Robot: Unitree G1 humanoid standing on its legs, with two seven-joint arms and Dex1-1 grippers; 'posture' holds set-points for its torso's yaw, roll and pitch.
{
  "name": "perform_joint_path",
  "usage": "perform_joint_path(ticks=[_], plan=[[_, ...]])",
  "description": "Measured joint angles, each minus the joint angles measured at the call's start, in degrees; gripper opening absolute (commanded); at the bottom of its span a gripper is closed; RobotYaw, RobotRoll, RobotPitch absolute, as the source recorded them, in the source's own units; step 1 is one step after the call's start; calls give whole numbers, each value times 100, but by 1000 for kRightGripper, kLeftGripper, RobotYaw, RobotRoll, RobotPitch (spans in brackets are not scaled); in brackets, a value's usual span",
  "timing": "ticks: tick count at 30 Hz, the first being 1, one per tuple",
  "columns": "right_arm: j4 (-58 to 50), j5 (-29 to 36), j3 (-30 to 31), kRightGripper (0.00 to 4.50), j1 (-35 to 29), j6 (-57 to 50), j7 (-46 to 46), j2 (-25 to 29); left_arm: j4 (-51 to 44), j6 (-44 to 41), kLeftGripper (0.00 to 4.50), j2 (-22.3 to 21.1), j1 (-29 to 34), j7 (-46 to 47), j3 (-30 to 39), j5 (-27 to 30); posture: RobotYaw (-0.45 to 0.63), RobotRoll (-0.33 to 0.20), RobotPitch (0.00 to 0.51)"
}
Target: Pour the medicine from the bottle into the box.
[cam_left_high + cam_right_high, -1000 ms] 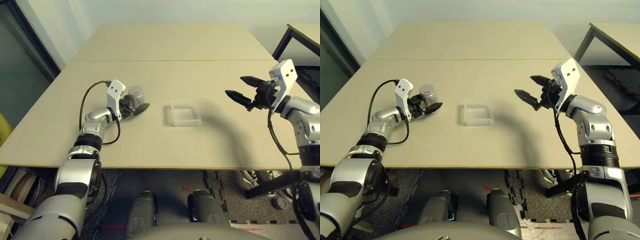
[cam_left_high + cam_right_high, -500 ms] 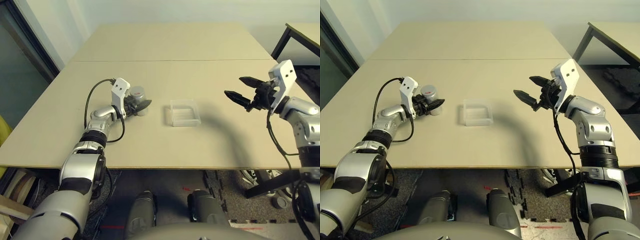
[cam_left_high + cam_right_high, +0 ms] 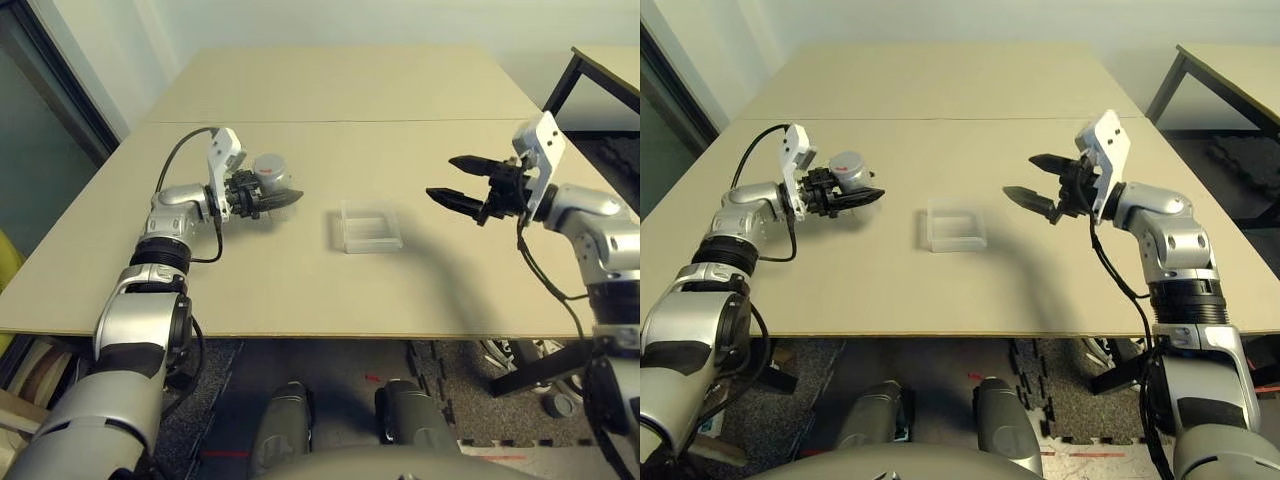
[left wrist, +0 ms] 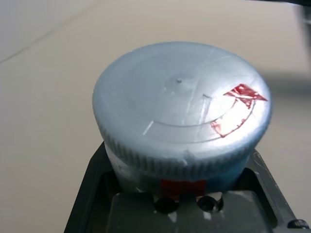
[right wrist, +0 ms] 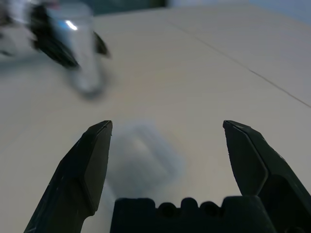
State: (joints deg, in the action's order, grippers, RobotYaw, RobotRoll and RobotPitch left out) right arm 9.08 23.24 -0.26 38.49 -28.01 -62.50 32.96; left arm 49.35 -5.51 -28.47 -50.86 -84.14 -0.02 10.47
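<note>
My counter (image 3: 300, 280) is pale tan, with a seam (image 3: 400, 121) running left to right across its far half. Far right stands a second table (image 3: 600, 65) on black legs. Dark floor mats (image 3: 450, 390) lie below the near edge.

Inventory by count. One bottle (image 3: 271, 172), silvery-grey, bearing one grey ribbed cap (image 4: 181, 104) with one red mark on its top. One box (image 3: 370, 227) of clear plastic, square and shallow. Two grippers: one left gripper (image 3: 262, 197) and one right gripper (image 3: 462, 184), each with two black fingers, four fingers in all. Two silver forearms, one per side. One black cable runs along each arm, two in total. Tabletop (image 3: 330, 90): two beige panels meeting at one seam, counted as one surface. One further table (image 3: 598, 62), with dark legs, at the right edge. No medicine can be counted from these views.
</note>
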Motion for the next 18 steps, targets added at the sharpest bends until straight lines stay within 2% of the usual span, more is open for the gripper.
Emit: perform_joint_path(ticks=[7,13,18], plan=[[-62,329,371,4500,836,-805,-291,-413,-581,-582,2581,-22,23,-485,-249,55,-103,0,0],[57,306,689,4500,1243,-873,-438,-791,-891,-736,2581,110,202,-553,-445,70,-101,0,0],[267,247,882,4500,1302,-878,-479,-1028,-1111,-839,2581,141,286,-552,-537,96,-101,0,0]])
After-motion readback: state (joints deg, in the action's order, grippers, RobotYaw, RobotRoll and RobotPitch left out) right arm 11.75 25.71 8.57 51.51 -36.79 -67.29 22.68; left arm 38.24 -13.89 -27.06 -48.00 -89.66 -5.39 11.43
